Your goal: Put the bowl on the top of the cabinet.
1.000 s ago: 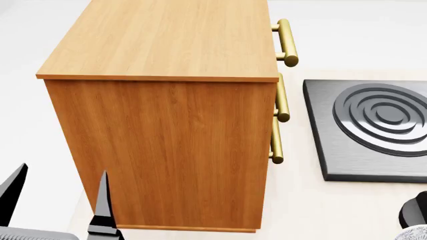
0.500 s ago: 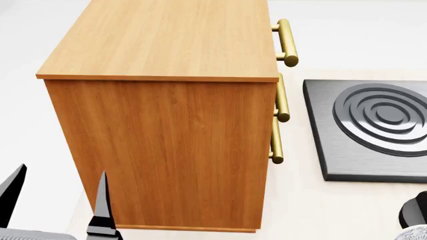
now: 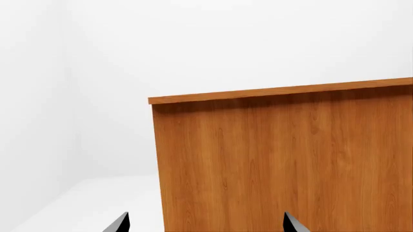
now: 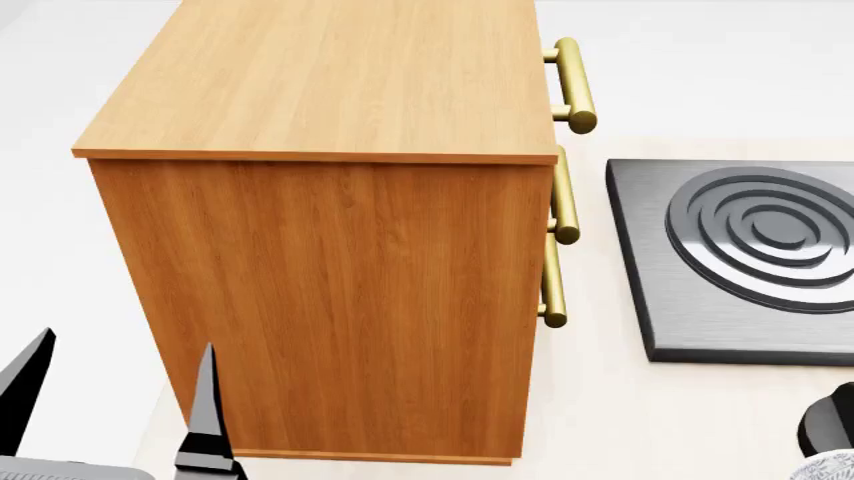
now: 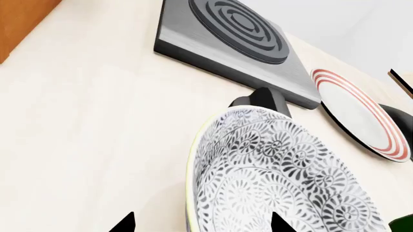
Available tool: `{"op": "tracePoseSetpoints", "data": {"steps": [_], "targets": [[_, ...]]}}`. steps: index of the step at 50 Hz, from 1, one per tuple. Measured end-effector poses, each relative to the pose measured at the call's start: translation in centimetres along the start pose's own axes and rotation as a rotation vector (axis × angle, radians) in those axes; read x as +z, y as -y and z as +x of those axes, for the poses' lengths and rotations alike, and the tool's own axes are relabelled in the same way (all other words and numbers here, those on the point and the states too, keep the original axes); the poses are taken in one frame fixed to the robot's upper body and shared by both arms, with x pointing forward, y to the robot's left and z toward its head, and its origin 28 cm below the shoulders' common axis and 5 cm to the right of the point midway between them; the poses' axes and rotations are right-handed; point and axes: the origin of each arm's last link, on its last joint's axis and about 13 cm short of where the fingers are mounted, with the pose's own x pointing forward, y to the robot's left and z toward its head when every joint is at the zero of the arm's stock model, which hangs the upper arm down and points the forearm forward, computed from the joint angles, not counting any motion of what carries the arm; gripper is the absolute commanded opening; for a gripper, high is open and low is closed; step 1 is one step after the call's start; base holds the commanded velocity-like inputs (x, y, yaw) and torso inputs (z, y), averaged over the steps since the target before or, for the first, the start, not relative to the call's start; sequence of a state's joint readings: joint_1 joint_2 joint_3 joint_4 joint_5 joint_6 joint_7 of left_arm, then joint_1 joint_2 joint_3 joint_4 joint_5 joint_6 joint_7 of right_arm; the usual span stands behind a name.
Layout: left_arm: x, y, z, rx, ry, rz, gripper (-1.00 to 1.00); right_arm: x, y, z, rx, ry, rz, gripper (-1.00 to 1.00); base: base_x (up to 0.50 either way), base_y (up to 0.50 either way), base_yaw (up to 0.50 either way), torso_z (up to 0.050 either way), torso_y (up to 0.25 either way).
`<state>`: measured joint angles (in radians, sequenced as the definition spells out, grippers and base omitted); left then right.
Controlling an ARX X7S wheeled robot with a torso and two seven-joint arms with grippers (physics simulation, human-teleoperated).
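Observation:
The cabinet (image 4: 320,200) is tall, of orange-brown wood, with brass bar handles (image 4: 571,85) on its right face; its flat top is bare. Its side also fills the lower right of the left wrist view (image 3: 284,159). My left gripper (image 4: 114,410) is open and empty, low beside the cabinet's near side; its midpoint shows in its own wrist view (image 3: 205,224). The patterned bowl (image 5: 277,179) sits on the pale table; a sliver of its rim shows in the head view (image 4: 833,468). My right gripper (image 5: 201,223) is open and astride the bowl's near rim.
A grey hob with dark concentric rings (image 4: 747,250) lies right of the cabinet and shows in the right wrist view (image 5: 226,34). A black object (image 5: 261,99) stands between bowl and hob. A white plate with red rings (image 5: 361,113) lies beyond the bowl.

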<state>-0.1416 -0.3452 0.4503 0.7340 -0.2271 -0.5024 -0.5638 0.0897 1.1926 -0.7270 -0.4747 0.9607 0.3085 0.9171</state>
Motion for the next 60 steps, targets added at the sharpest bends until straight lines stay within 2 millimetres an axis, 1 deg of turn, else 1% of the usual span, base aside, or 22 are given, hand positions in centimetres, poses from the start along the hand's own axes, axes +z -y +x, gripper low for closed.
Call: {"op": "tracePoseSetpoints", "data": {"steps": [60], "targets": [[0.02,-0.10,-0.06,0.006,-0.001,0.003,1.00,-0.35,-0.17,0.71,0.001,-0.012,0.009,1.00,0.00,0.00,0.00,0.000,0.000]]}}
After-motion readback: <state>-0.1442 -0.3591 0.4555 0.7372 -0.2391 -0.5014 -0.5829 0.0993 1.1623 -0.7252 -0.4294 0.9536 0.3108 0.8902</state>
